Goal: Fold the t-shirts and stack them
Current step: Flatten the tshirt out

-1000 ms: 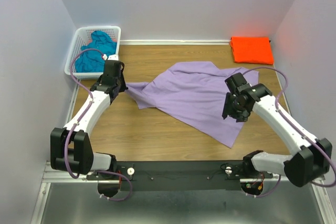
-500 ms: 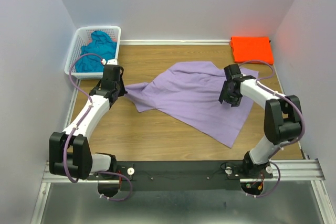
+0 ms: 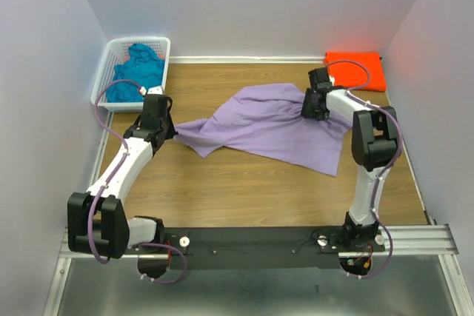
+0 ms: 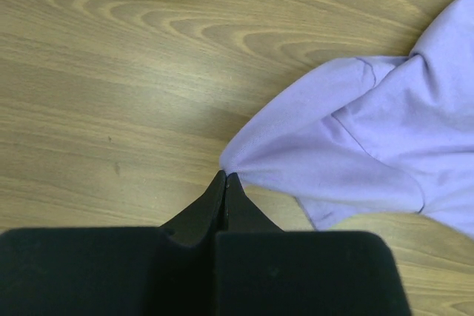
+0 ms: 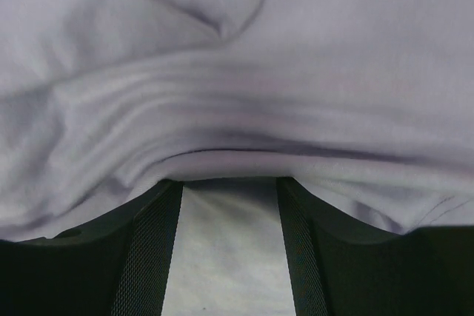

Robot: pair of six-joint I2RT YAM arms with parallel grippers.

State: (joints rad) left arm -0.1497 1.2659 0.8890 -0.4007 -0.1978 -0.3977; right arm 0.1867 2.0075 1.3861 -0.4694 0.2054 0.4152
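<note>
The lavender-purple t-shirt (image 3: 274,127) lies crumpled and spread across the middle of the table. My left gripper (image 3: 166,128) is shut on its pointed left corner, and the left wrist view shows the closed tips (image 4: 226,177) pinching the cloth (image 4: 355,146) well above the wood. My right gripper (image 3: 312,106) is open at the shirt's far right edge. In the right wrist view its jaws (image 5: 229,183) stand wide apart with a fold of lavender cloth (image 5: 237,72) draped over the tips. The orange t-shirt (image 3: 355,70) lies folded at the back right. The teal-blue t-shirt (image 3: 137,72) is bunched in the basket.
A white lattice basket (image 3: 111,61) stands at the back left corner against the wall. Grey walls close in the table on three sides. Bare wood (image 3: 237,190) shows between the shirt and the arm bases.
My right arm swung from the near right side to the shirt's far right edge. The shirt's near right corner drew in toward the back. My left gripper barely moved.
</note>
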